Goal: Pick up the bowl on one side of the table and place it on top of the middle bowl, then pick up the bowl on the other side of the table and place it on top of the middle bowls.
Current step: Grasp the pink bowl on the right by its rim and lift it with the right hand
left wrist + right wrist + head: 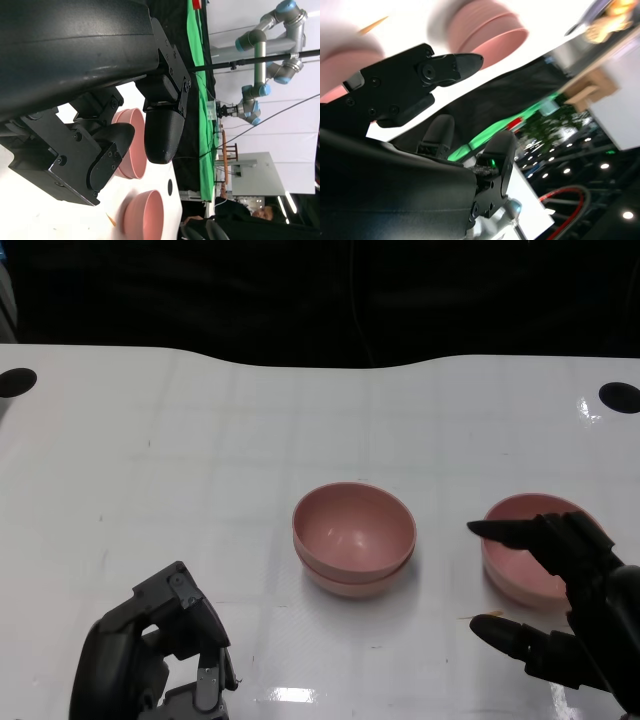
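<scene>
A glossy white worktop (pixel 200 440) with a faint grid runs back to a wavy far edge, with a black round hole (pixel 15 381) near each far corner and a dark backdrop beyond. At its middle sit the stacked pink bowls (pixel 354 538), one nested in the other. To their right lies the single pink bowl (pixel 525 550). The right hand (pixel 560 600) hovers at that bowl, fingers (pixel 510 532) spread apart, holding nothing. The left hand (pixel 160 655) hovers at the near left, fingers curled in and empty. The left wrist view shows a green curtain (pixel 202 100) and a blue-jointed robot arm (pixel 260 55) in the room.
</scene>
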Tool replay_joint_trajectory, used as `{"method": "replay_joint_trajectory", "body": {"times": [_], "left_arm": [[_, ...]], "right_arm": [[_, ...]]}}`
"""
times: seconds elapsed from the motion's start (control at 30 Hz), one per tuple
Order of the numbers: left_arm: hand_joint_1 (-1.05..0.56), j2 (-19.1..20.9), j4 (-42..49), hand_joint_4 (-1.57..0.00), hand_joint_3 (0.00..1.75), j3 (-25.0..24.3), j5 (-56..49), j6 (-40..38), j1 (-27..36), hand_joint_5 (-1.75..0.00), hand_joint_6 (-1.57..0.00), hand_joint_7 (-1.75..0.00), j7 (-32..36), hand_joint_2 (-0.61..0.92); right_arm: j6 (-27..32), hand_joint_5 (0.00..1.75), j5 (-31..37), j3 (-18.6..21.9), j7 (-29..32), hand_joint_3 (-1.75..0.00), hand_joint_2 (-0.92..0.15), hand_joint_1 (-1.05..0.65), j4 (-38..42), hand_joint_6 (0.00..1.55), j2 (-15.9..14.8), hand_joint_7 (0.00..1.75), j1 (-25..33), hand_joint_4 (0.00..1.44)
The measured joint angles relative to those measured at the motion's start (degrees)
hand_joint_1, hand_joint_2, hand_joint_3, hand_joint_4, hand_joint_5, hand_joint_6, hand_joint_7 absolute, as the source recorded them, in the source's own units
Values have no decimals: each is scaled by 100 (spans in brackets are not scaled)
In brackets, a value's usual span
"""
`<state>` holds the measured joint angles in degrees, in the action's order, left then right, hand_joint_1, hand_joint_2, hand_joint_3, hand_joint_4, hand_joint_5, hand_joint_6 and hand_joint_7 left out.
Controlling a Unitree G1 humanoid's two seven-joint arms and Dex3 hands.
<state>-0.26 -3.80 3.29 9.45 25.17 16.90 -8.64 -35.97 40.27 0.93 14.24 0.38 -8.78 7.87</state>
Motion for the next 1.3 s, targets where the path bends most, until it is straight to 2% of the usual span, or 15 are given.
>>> {"method": "replay_joint_trajectory", "body": {"times": [0.37,0.57,0.73,0.87,1.0,1.1,1.3], "left_arm": [[4,-36,-21,-91,142,-25,-86,4,10,-175,-73,-175,-4,46],[4,-52,-113,-91,141,-24,-126,7,43,-175,-73,-175,-4,46],[4,-75,-122,-91,141,-21,-124,18,44,-175,-73,-175,-5,46],[4,-115,-164,-91,137,-8,-121,17,68,-175,-73,-175,-4,49],[4,-153,-180,-91,138,10,-127,18,78,-175,-73,-175,-4,48],[4,-154,-187,-92,139,11,-124,16,78,-175,-73,-175,-6,47],[3,-168,-197,-91,139,34,-44,-51,56,-175,-73,-174,-7,49]], "right_arm": [[1364,109,902,-256,359,-2,-77,-49,-425,3,-70,73,42,1],[2276,95,1288,-432,159,0,-79,-43,-769,17,-212,45,166,8],[2590,91,1367,-592,132,0,-79,-42,-804,21,-331,37,184,11],[3099,66,1594,-733,-247,0,-83,-43,-843,33,-514,16,142,21],[3460,57,1693,-848,-525,0,-83,-42,-840,37,-629,9,39,25],[3655,51,1706,-955,-652,0,-84,-41,-726,40,-690,7,-169,28],[3916,42,1847,-1313,-653,0,-84,-36,85,46,-781,4,-704,35]]}}
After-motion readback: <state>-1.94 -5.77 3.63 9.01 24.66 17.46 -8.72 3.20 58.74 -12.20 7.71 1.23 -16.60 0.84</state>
